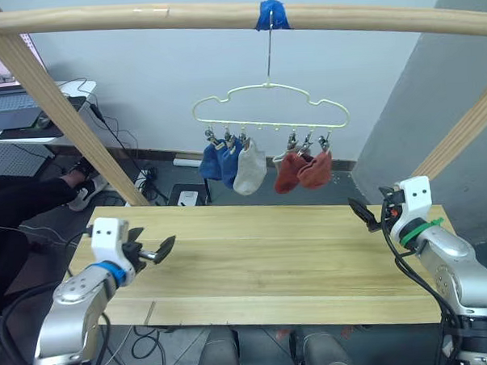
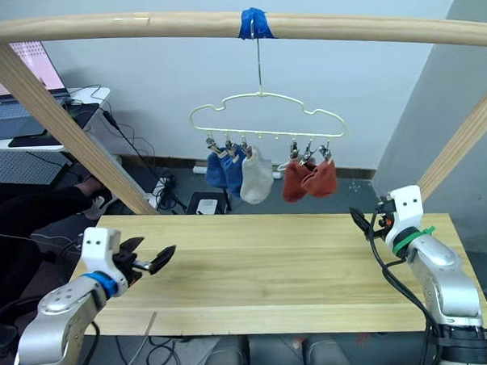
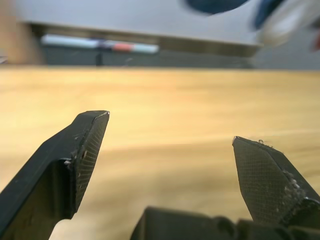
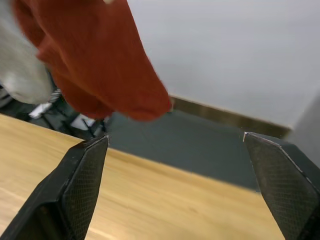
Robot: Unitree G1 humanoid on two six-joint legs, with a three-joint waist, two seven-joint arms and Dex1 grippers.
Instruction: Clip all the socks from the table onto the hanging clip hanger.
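Observation:
The pale yellow-green clip hanger [image 1: 268, 100] hangs by its hook from the wooden pole above the table's far edge. Clipped to it are two blue socks [image 1: 220, 161], two light grey socks [image 1: 249, 169] and two rust-red socks [image 1: 301, 170]. The light plank table [image 1: 271, 262] lies below with no sock on the part I see. My left gripper [image 1: 156, 244] hovers open over the table's left end, holding nothing. My right gripper [image 1: 367, 208] is open and empty at the far right corner. In the right wrist view a rust-red sock [image 4: 95, 60] hangs ahead of its fingers [image 4: 82, 175].
A thick wooden pole frame [image 1: 139, 17] spans overhead, with slanted legs [image 1: 58, 110] at both sides and blue tape [image 1: 272, 15] holding the hook. A laptop desk [image 1: 14, 112], a person's legs and floor cables sit at the back left.

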